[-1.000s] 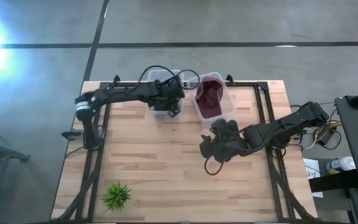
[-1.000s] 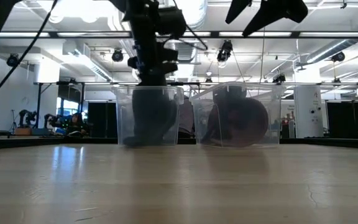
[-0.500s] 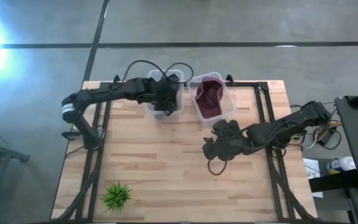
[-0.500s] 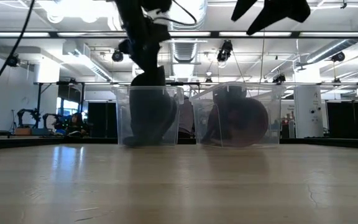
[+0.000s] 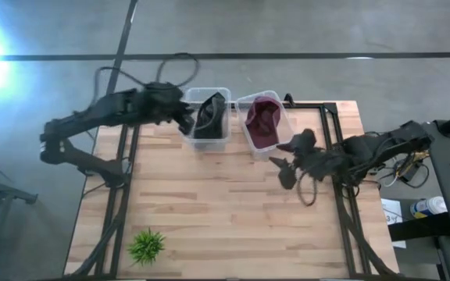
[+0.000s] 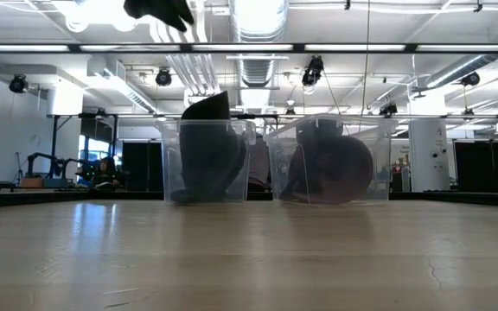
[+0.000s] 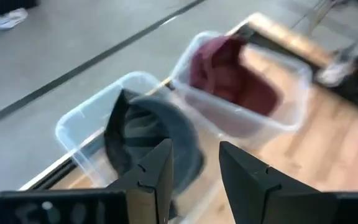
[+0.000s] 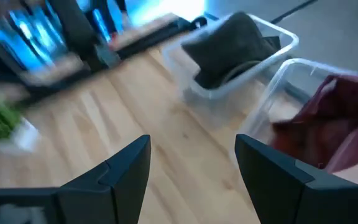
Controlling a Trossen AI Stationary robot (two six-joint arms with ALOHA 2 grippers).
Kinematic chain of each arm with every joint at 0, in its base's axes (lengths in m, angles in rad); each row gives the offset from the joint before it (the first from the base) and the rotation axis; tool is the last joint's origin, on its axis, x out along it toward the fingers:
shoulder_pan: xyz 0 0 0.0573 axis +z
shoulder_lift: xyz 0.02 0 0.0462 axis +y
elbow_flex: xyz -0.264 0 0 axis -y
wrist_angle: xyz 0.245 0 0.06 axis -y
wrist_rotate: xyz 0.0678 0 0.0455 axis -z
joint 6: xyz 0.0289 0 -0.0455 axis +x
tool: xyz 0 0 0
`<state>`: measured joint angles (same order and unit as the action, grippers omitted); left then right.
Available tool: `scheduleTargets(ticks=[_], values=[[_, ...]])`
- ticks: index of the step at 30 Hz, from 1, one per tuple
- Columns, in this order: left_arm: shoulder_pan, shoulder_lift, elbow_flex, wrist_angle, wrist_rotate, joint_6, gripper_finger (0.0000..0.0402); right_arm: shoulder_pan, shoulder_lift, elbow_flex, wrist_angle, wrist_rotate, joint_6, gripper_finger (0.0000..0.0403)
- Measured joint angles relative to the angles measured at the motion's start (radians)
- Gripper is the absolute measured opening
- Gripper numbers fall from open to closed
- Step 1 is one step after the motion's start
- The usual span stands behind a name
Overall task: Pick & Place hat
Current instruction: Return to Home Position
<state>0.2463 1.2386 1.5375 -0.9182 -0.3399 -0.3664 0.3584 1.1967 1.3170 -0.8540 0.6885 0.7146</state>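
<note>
A dark grey hat sits crumpled in the left clear bin, its top poking above the rim. A maroon hat fills the right clear bin. My left gripper hovers open just left of the dark hat's bin, high above the table; its wrist view looks down on the dark hat past the open fingers. My right gripper stands open in front of the maroon hat's bin, with nothing between its fingers.
A small green plant stands near the table's near left corner. The two bins stand side by side at the far edge. Bare wood stretches across the middle and front of the table. A dark frame runs along the right side.
My left gripper has let go of the dark hat, risen out of the left bin and drawn back toward the table's left edge; the hat stays in the bin. My right gripper has moved toward the table's right edge, staying open.
</note>
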Motion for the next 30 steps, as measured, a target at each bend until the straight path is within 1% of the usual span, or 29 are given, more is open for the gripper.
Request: scheduleTargets(ticks=[2,3,5,7,9,10,11,12,14,15,17,20,24,30], values=[[-0.014,-0.052,-0.031,0.045,0.084,0.027,0.0124,0.003,-0.040,0.000,0.016,-0.001,0.059,0.0231],[-0.017,-0.078,-0.058,0.095,0.162,0.047,0.0124,0.004,-0.056,-0.004,0.030,-0.010,0.044,0.0231],[-0.018,-0.125,-0.137,0.206,0.371,0.082,0.0124,0.004,-0.081,-0.016,0.073,-0.084,-0.031,0.0231],[-0.017,-0.172,-0.247,0.355,0.620,0.095,0.0124,0.000,-0.097,-0.053,0.167,-0.177,-0.092,0.0231],[-0.017,-0.221,-0.377,0.542,0.841,0.071,0.0124,-0.006,-0.114,-0.127,0.348,-0.290,-0.146,0.0231],[-0.020,-0.246,-0.447,0.641,0.918,0.039,0.0124,-0.010,-0.121,-0.180,0.469,-0.357,-0.170,0.0231],[-0.024,-0.269,-0.514,0.743,0.965,0.003,0.0124,-0.017,-0.125,-0.241,0.610,-0.419,-0.189,0.0231],[-0.028,-0.293,-0.579,0.833,0.979,-0.029,0.0124,-0.025,-0.126,-0.310,0.773,-0.478,-0.200,0.0231],[-0.036,-0.340,-0.697,0.982,0.964,-0.085,0.0124,-0.044,-0.116,-0.448,1.064,-0.568,-0.205,0.0231],[-0.039,-0.366,-0.747,1.047,0.952,-0.106,0.0124,-0.055,-0.112,-0.510,1.175,-0.593,-0.197,0.0231],[-0.040,-0.428,-0.828,1.124,0.937,-0.127,0.0124,-0.074,-0.120,-0.617,1.294,-0.607,-0.164,0.0231],[-0.036,-0.536,-0.911,1.127,0.899,-0.137,0.0124,-0.103,-0.195,-0.737,1.323,-0.608,-0.110,0.0231],[-0.023,-0.667,-0.993,1.062,0.849,-0.143,0.0124,-0.135,-0.345,-0.882,1.321,-0.606,-0.121,0.0231],[-0.023,-0.813,-1.112,1.050,0.836,-0.144,0.0124,-0.163,-0.566,-1.066,1.323,-0.523,-0.139,0.0231]])
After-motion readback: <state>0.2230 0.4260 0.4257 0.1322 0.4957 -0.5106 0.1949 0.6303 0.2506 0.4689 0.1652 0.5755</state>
